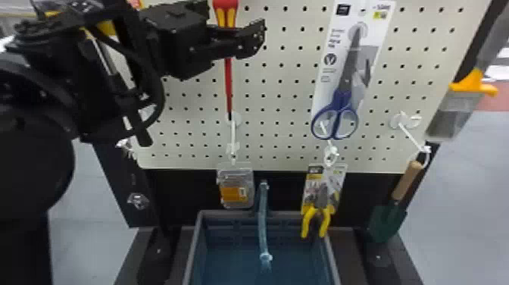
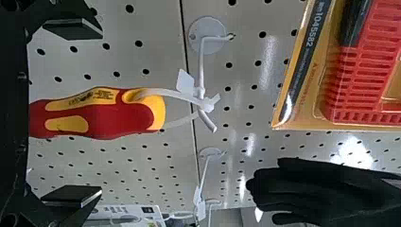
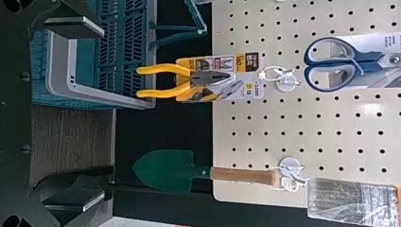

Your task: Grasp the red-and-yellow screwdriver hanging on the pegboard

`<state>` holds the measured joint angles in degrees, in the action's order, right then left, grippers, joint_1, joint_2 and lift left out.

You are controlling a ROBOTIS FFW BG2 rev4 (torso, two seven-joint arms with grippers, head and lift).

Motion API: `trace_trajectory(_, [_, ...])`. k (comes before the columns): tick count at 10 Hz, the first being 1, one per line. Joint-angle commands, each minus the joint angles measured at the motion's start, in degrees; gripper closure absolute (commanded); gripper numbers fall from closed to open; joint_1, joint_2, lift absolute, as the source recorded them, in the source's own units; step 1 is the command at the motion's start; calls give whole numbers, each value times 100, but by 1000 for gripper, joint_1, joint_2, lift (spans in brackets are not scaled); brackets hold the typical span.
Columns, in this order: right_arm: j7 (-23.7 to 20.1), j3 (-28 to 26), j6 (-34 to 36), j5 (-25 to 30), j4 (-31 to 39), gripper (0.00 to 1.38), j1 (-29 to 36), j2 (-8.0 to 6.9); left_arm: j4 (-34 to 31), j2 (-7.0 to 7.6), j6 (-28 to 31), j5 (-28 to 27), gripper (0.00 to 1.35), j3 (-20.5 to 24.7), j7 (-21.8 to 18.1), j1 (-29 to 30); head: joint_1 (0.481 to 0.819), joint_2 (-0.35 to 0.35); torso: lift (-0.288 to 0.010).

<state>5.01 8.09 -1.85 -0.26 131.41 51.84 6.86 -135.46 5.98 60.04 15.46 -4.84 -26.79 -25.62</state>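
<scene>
The left gripper [image 1: 255,39] is released, its fingers spread wide and grasping nothing. The red-and-yellow screwdriver [image 1: 228,81] hangs nearly upright, handle [image 2: 108,113] up and tip down, its long axis crossing the line of the fingers in the head view. In the left wrist view the handle lies between both fingers, a gap on either side. It is red with yellow panels, above a thin red shaft; a white tie [image 2: 165,93] loops it to a hook [image 2: 202,66] on the pegboard [image 1: 284,104]. The right gripper [image 3: 78,113], likewise spread and empty, faces the pliers [image 3: 163,93] and trowel [image 3: 165,170].
</scene>
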Motion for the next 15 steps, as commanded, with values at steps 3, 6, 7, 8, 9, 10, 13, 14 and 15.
trace_trajectory(3, [-9, -1, 0, 0, -13, 108, 0, 0, 67, 96, 7, -202, 226, -140, -186, -278, 549, 0, -100])
trace_trajectory(6, [-17, -1, 0, 0, -13, 108, 0, 0, 67, 131, 122, -202, 708, -157, -230, -327, 549, 0, -100])
trace_trajectory(7, [-17, -1, 9, 0, -13, 108, -12, 0, 67, 131, 157, -149, 861, -166, -221, -327, 549, 0, -100])
trace_trajectory(8, [-17, -1, 9, 9, -13, 108, -12, 9, 67, 131, 113, -149, 1141, -148, -221, -327, 549, 0, -100])
trace_trajectory(9, [-17, -1, 9, 0, -13, 108, -12, 9, 53, 140, 95, -158, 1151, -148, -221, -315, 549, 0, -100])
trace_trajectory(10, [-17, -1, 18, 0, -13, 108, 0, 9, 53, 140, 95, -166, 1151, -166, -221, -302, 549, 0, -100])
trace_trajectory(13, [-17, -1, 18, 0, -13, 110, 0, 0, 39, 149, 95, -175, 1151, -166, -221, -302, 549, 0, -100])
trace_trajectory(14, [-17, 8, 18, 0, -13, 110, 0, 0, 39, 140, 104, -175, 1151, -166, -221, -302, 549, 0, -100])
trace_trajectory(15, [-17, -1, 26, 0, -13, 110, 0, 0, 39, 140, 113, -175, 1151, -166, -221, -302, 549, 0, -100])
